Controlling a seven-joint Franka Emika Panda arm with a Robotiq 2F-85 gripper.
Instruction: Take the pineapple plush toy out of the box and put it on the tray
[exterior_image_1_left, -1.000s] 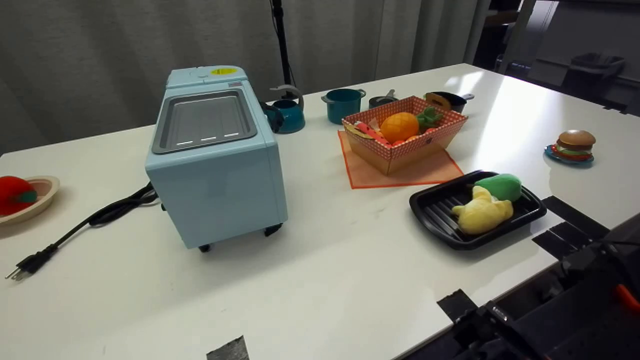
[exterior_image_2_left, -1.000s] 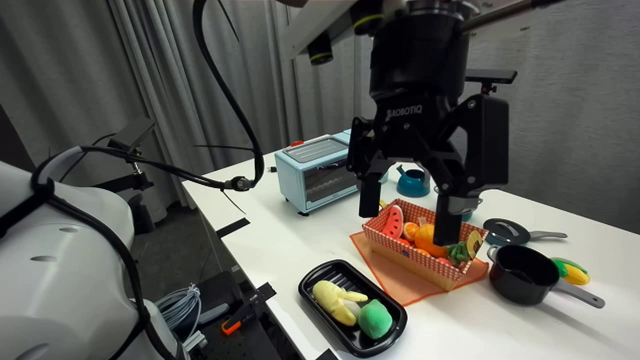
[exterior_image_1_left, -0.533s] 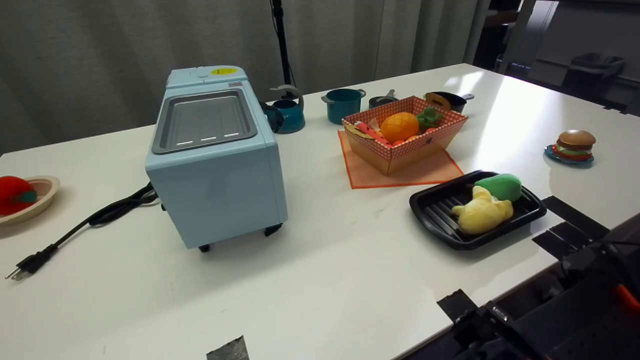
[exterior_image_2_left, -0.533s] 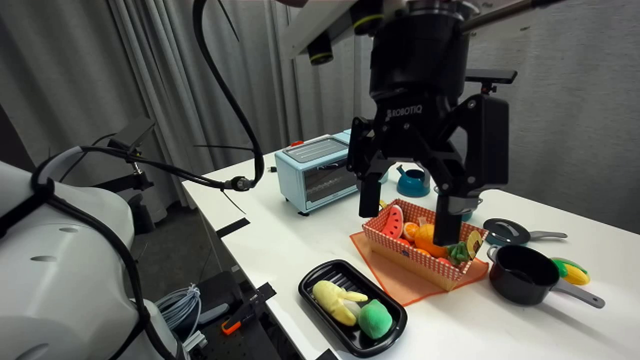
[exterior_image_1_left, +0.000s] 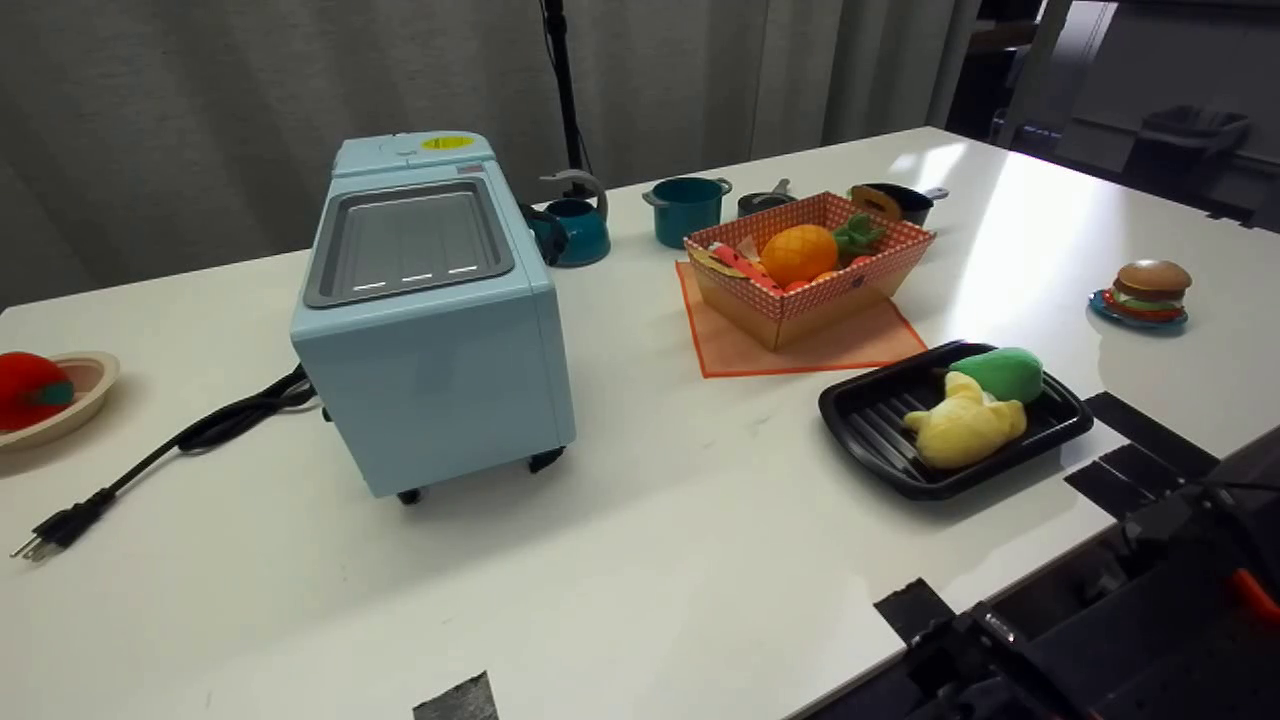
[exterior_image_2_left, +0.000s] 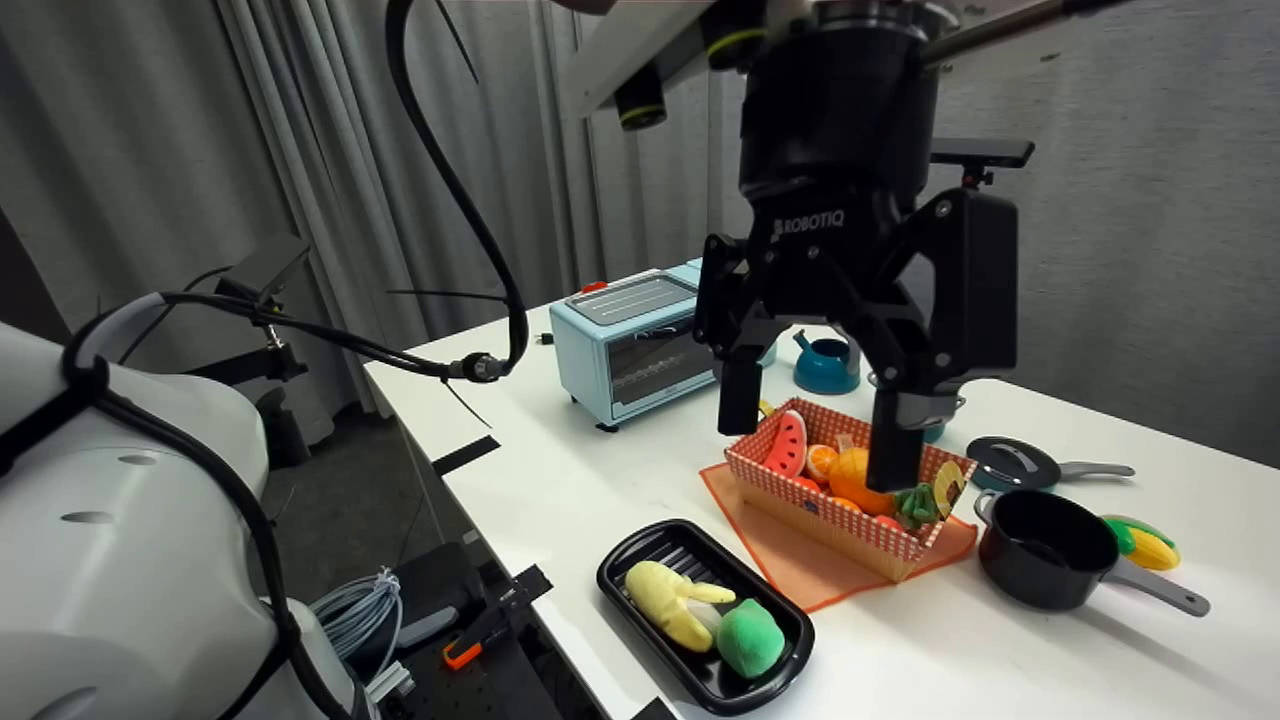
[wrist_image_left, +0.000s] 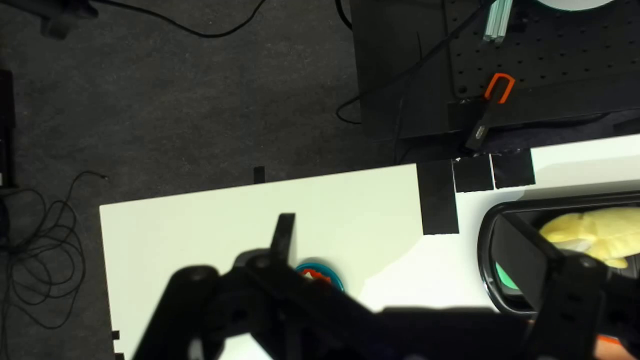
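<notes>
The orange pineapple plush toy with its green tuft lies in the box among other toy fruit, in both exterior views (exterior_image_1_left: 800, 254) (exterior_image_2_left: 848, 476). The box has a red-checked rim (exterior_image_1_left: 835, 300) and shows in an exterior view (exterior_image_2_left: 820, 518). The black tray holds a yellow plush and a green plush, in both exterior views (exterior_image_1_left: 868, 440) (exterior_image_2_left: 655, 545). Part of the tray shows at the right of the wrist view (wrist_image_left: 484, 245). My gripper (exterior_image_2_left: 815, 445) is open and empty, raised above the table. One finger overlaps the pineapple in that view. In the wrist view my gripper (wrist_image_left: 395, 235) has its fingers wide apart.
The box stands on an orange cloth (exterior_image_1_left: 725, 345). A light-blue appliance (exterior_image_1_left: 450, 390) stands beside it. A black pot (exterior_image_2_left: 1045, 555), a lidded pan (exterior_image_2_left: 1010, 465), a teal pot (exterior_image_1_left: 688, 212) and a kettle (exterior_image_2_left: 827, 365) are near the box. A toy burger (exterior_image_1_left: 1145, 290) sits beyond the tray.
</notes>
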